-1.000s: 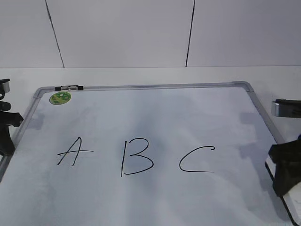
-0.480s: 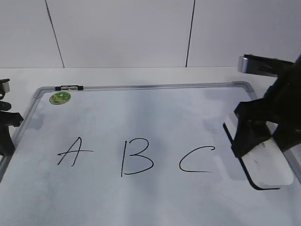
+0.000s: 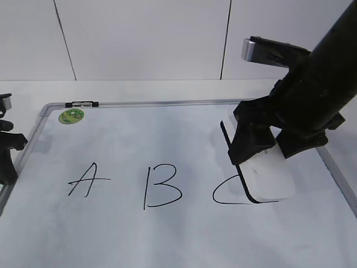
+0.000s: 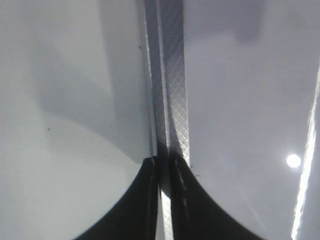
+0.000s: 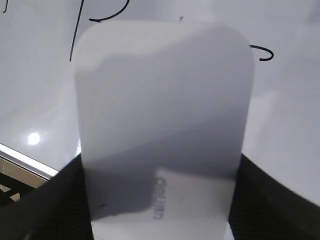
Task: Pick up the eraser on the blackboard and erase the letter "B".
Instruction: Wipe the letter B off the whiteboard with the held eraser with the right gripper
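The flat white rounded plastic eraser with a dark underside hides the right end of the black hand-drawn letter "C", and the black right gripper covers the top part of the eraser. The black left gripper is cut off at the left edge of the exterior view. In the left wrist view its two fingers sit close together with only a thin gap, right over the grey frame strip, and they hold nothing. The small grey logo on the eraser is too blurry to read. The big white dry-erase whiteboard with a grey metal frame lies flat on a white worktop. Behind it is a white wall with dark lines. A round green sticker sits in the board's corner at about 10 o'clock, next to a small black clip on the frame. The black letter "A" is at 9 o'clock from the board's middle. The black marker letter "B" with a tall straight stem is in the middle and looks whole. The right fingers are clamped on both long sides of the eraser, which sticks out past them toward 5 o'clock. The eraser is at 3 o'clock from the "B", well apart from it.
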Tool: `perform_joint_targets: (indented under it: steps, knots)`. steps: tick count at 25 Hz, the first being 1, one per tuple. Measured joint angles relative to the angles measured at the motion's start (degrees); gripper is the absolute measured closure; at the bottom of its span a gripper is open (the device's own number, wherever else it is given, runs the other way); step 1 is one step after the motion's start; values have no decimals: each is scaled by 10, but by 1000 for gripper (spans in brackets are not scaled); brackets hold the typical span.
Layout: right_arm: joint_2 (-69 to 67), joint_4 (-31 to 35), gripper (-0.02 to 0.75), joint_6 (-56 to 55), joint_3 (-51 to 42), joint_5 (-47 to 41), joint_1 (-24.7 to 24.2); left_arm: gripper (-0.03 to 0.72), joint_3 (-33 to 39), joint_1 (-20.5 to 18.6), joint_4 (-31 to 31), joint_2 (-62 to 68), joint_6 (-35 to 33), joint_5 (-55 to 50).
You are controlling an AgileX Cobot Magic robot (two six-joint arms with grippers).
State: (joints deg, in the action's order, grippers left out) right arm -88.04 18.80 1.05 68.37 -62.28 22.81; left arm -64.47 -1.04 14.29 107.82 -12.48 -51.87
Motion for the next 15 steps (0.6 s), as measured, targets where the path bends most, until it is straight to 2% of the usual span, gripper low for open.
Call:
perform_joint_targets:
  steps: [6, 15]
  knots:
    - [-12, -19, 211, 9, 9, 8, 8, 673, 0, 0, 0, 0, 0, -1]
    - [-125, -147, 211, -60, 151, -75, 108, 673, 0, 0, 0, 0, 0, -2]
